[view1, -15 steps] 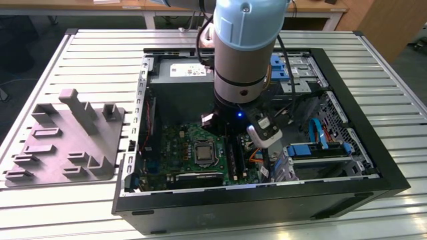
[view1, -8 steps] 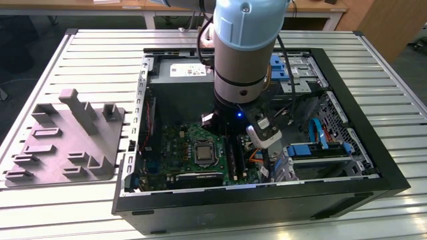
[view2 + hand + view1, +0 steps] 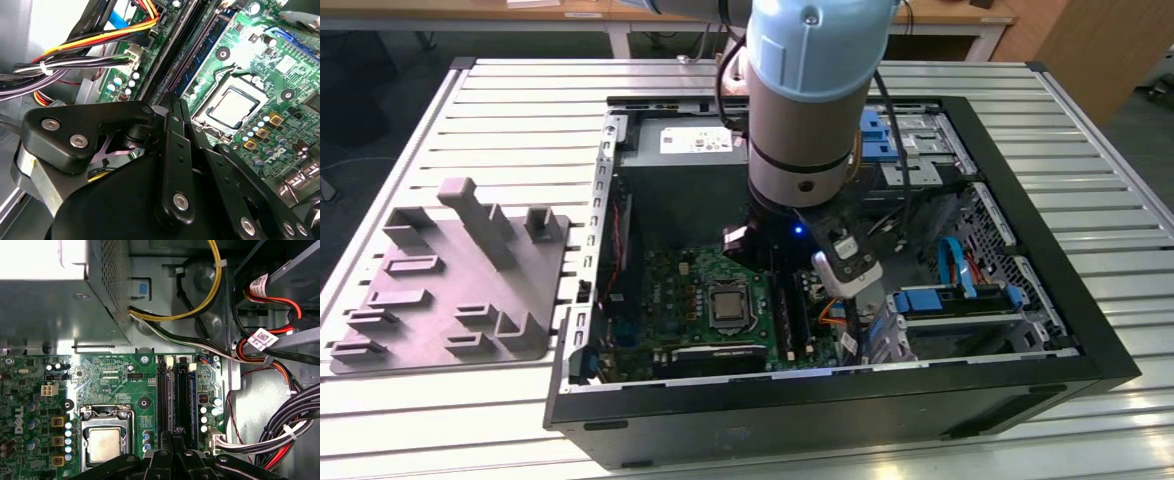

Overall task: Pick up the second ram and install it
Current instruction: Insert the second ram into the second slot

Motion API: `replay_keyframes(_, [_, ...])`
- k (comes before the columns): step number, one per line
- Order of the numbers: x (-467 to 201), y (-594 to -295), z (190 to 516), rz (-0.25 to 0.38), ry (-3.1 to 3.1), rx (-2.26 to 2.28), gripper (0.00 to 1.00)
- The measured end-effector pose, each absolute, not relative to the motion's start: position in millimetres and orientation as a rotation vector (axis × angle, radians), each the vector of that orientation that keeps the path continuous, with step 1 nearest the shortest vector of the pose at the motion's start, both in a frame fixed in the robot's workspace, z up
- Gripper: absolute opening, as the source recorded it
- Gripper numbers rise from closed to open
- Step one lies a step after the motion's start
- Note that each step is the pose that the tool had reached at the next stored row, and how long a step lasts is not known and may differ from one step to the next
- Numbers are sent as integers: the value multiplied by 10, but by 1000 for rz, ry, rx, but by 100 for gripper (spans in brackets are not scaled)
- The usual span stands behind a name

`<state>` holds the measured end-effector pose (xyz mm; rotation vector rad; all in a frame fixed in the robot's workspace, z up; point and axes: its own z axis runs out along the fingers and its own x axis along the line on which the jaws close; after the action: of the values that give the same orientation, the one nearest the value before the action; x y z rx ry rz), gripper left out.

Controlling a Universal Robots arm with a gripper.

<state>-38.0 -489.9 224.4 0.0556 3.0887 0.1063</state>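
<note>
black claw (image 3: 175,434) links fill the foreground, tips pressed together over the long memory slots (image 3: 164,400). a blue-green ram (image 3: 185,400) stands on edge in a slot just beside them; i cannot tell if they touch. the open computer case (image 3: 827,402) holds the green motherboard (image 3: 674,290) and cable bundles (image 3: 295,425), with the grey holder block (image 3: 454,270) outside on the surface (image 3: 520,110).

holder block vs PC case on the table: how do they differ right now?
The grey slotted plastic holder block is smaller than the open black PC case. The holder sits at the exterior view's left, the case beside it to the right. The pale blue robot arm reaches into the case, not the holder. Both rest on the slatted metal table.
</note>
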Motion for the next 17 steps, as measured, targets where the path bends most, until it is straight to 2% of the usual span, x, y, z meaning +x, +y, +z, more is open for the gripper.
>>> replay_keyframes(17, [-381,-4899,2209,106,3089,59,11])
